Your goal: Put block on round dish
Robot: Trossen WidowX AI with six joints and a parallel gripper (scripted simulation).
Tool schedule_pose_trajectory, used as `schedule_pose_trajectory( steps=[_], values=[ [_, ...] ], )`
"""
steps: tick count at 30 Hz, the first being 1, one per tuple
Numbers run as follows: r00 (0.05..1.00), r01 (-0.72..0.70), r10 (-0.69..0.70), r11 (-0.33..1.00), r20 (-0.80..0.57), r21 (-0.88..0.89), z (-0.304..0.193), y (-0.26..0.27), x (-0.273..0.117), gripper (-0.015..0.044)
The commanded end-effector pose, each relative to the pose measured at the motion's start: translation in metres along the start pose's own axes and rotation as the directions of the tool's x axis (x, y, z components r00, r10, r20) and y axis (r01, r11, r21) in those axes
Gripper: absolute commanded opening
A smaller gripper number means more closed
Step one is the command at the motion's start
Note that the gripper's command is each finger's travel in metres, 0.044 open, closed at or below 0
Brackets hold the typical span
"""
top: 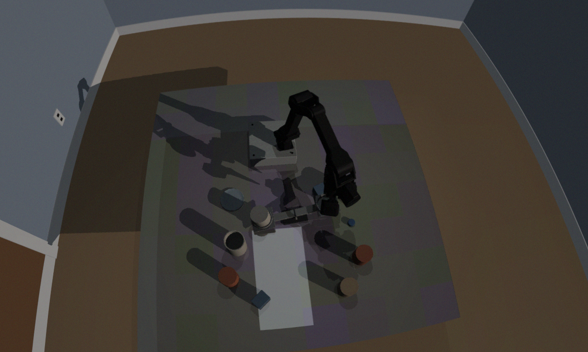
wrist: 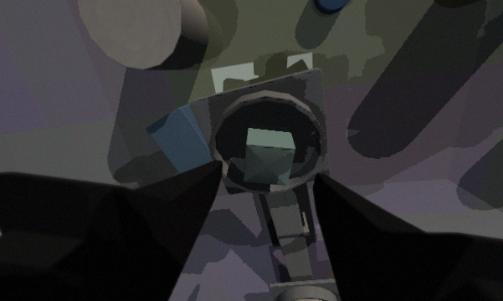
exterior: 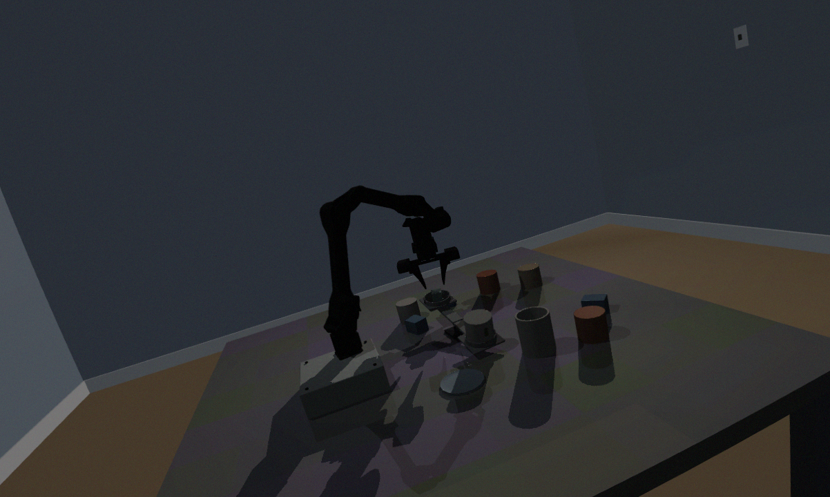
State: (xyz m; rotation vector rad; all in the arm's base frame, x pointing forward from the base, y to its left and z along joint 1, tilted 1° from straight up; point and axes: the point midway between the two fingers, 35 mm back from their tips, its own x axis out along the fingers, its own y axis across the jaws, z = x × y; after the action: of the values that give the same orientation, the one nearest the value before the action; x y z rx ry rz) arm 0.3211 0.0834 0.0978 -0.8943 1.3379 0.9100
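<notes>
One cup stands on the near end of the balance. My pincer hangs spread and empty above the far end, where the block sits exposed inside a ring. Dish lies apart on the worktop.

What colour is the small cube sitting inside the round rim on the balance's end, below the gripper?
Pale teal-green cube; the wrist view shows it best, between the open gripper fingertips.

Our arm arches high and forward over the balance; our gripper points down, fingers parted, empty.
</notes>
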Motion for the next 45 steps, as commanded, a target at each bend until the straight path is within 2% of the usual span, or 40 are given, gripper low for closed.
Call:
schedule_pose_trajectory(
  steps=[1, 21, 25, 32, 36, 45],
  values=[
    [1.000, -0.003, 0.003, 1.000, 0.003, -0.003, 0.001, 0.000, 0.006, 0.0260],
    [1.000, -0.003, 0.003, 1.000, 0.003, -0.003, 0.000, 0.001, 0.036, 0.0260],
    [1.000, -0.003, 0.003, 1.000, 0.003, -0.003, 0.000, 0.001, 0.036, 0.0155],
    [1.000, -0.003, 0.003, 1.000, 0.003, -0.003, 0.000, 0.001, 0.036, 0.0108],
    [1.000, -0.003, 0.003, 1.000, 0.003, -0.003, 0.001, 0.000, 0.028, 0.0003],
    [1.000, -0.003, 0.003, 1.000, 0.003, -0.003, 0.003, -0.003, -0.019, 0.0000]
  ],
)
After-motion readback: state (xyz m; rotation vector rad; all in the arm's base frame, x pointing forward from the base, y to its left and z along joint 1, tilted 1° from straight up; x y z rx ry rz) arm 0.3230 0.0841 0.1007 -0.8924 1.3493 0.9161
